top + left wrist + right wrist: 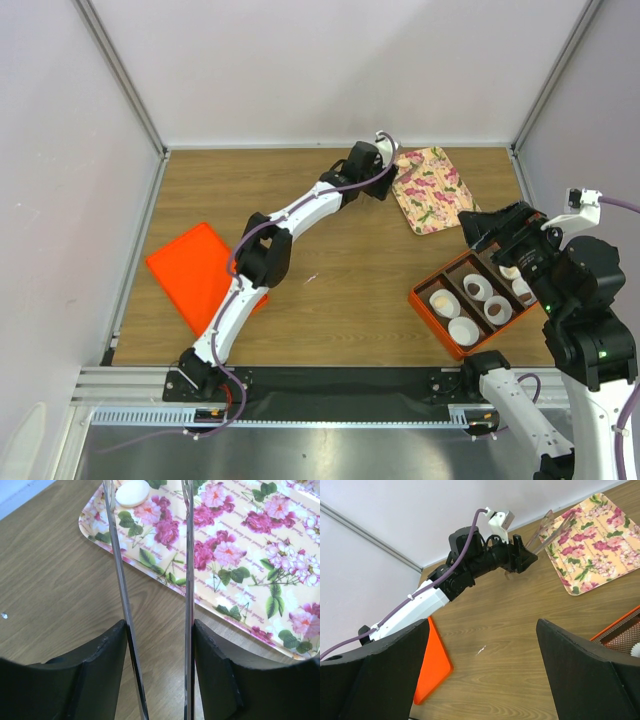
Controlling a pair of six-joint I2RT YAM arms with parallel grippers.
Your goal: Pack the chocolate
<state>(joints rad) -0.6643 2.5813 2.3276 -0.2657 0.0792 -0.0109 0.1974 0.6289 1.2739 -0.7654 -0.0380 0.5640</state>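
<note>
My left gripper (159, 625) is part open, holding a pair of metal tongs (189, 555), whose blades stand apart over the near corner of the floral tray (240, 540). A cream round piece (132, 492) lies on that tray between the blade tips, next to the left one. In the top view the left gripper (385, 172) sits at the tray's (432, 190) left edge. Dark brown chocolate (497, 311) rests in a white paper cup (463, 331) row inside the orange box (428, 312). My right gripper (482, 625) is open and holds nothing, hovering above the box's far end (490, 228).
An orange lid (195, 270) lies flat at the left of the wooden table. The left arm (300, 210) stretches diagonally across the middle. White walls close the back and both sides. A small white speck (481, 650) lies on the wood.
</note>
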